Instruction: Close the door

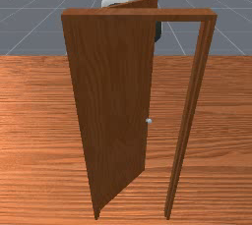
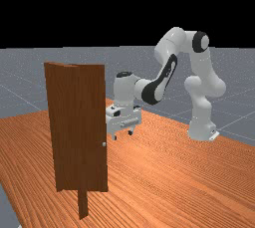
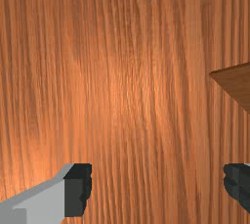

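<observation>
One jointed arm, white and grey with black bands (image 2: 151,92), is rising in the far view from its base (image 2: 201,131), bending over at a high elbow and sloping down toward the far view's left. Pose: my hand is hanging below the wrist, its two-finger pincer (image 2: 123,135) pointing down above the orange-brown wood table (image 2: 164,172). Pincer state: wide; in the wrist view the dark fingertips (image 3: 78,190) are standing well apart, with bare tabletop showing between them.

Door: the tall, dark brown wooden panel (image 1: 110,101) is standing upright and open. It is meeting its brown wooden frame (image 1: 189,116) at the front view's left post and angling back from there toward my side. A gap is separating its free edge from the opposite post. A small, pale round knob (image 1: 148,121) is sitting near that free edge.

Relative position: in the front view my arm is showing behind the top of the door. In the far view my hand is appearing just beside the panel's knob-side edge, on the far view's right; whether its housing is touching the wood, I cannot tell. In the wrist view a pointed corner of dark brown wood is lying off toward the side of one finger.
</observation>
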{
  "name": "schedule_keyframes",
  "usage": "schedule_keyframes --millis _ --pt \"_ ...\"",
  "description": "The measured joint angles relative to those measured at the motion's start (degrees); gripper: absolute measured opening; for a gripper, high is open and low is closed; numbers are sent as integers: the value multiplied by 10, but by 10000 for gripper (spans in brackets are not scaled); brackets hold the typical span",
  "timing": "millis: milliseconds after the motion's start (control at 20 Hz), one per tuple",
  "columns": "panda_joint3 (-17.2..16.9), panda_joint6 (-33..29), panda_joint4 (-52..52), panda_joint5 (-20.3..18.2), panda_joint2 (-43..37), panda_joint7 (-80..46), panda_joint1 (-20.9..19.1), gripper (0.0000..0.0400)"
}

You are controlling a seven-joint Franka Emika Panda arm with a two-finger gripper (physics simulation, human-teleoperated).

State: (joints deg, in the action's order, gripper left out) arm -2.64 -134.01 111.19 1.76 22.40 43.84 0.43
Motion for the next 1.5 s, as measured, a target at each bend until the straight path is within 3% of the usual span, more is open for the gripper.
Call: schedule_keyframes --millis 50,100,150,250,400,650,800,850,1200,1250,1300,1500 --pt "0 0 0 0 0 0 0 243" --pt "0 0 0 0 0 0 0 148" --pt "0 0 0 0 0 0 0 90" --pt "0 0 0 0 0 0 0 33" --pt "-4 0 -2 -3 2 15 -10 7" --pt "-6 9 -27 -11 17 38 -27 1" --pt "-4 97 -261 -13 155 33 -28 0" --pt "-1 171 -421 -13 243 42 -31 0" --pt "-2 172 -424 -14 250 33 -30 0" --pt "-6 219 -528 -9 306 29 -29 0" --pt "-2 220 -531 -15 311 32 -34 0" --pt "-2 218 -518 -10 305 -3 -6 0"
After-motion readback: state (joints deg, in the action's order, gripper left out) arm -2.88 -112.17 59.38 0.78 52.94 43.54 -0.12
